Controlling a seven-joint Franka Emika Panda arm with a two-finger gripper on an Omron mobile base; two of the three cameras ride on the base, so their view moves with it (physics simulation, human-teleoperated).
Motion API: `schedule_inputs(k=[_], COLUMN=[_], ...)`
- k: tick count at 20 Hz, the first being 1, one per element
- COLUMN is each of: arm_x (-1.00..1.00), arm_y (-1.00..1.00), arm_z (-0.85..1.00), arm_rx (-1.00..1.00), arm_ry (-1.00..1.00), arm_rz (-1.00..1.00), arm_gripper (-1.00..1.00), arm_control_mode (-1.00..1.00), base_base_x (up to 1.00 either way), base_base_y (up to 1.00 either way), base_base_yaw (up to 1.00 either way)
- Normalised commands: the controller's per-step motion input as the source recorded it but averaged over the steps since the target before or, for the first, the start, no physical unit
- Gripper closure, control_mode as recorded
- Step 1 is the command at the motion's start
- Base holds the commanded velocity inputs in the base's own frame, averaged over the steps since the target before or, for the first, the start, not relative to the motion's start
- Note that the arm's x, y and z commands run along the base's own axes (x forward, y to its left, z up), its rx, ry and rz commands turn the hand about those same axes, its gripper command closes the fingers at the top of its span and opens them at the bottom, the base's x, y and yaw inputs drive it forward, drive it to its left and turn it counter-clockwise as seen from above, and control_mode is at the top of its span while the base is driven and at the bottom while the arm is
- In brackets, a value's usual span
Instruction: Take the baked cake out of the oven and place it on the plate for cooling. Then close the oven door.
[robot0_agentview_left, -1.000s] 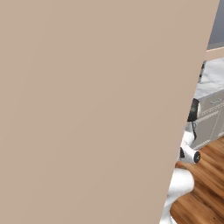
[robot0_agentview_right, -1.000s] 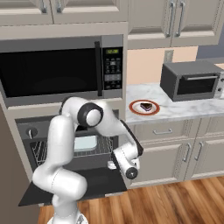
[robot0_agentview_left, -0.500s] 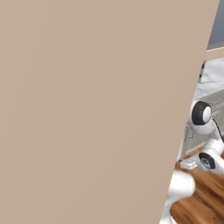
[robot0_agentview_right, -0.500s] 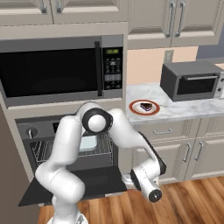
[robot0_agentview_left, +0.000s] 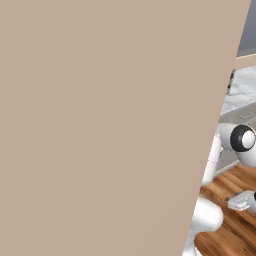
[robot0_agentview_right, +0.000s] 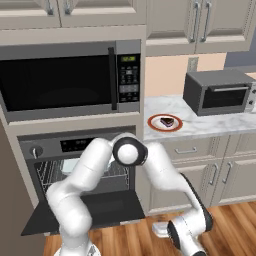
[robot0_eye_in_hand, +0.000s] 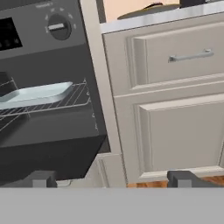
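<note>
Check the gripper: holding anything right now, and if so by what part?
Nothing is held. The gripper is open, its fingertips apart with empty space between them, low beside the open oven door. The baked cake already sits on the plate.

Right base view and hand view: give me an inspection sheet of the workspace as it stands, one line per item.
Surface: marble counter right of the oven, carrying the plate and a grey toaster oven.
Job's things: baked cake sits on the plate; oven open, oven door hanging down flat.
Clutter: pale tray left on the oven's wire rack.
Hand: hand open and empty, low, facing the edge of the oven door and the lower cabinet.
Cables: nothing seen.
Surroundings: microwave above the oven, upper cabinets, wood floor.
</note>
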Motion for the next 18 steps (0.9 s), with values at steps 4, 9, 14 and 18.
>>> schedule_inputs(k=[4,9,14,18], arm_x=[-0.89,-0.73,-0.09,0.0], arm_y=[0.06,0.2,0.56,0.54], arm_z=[-0.13,0.02,0.19,0.23], arm_rx=[0.0,0.06,0.1,0.1], arm_ry=[-0.09,-0.06,-0.13,-0.13], arm_rz=[0.0,0.0,0.0,0.0], arm_gripper=[-1.0,-1.0,-1.0,-1.0], arm_control_mode=[-1.0,-1.0,-1.0,-1.0], base_base_x=[0.0,0.0,0.0,0.0], base_base_y=[0.0,0.0,0.0,0.0], base_base_yaw=[0.0,0.0,0.0,0.0])
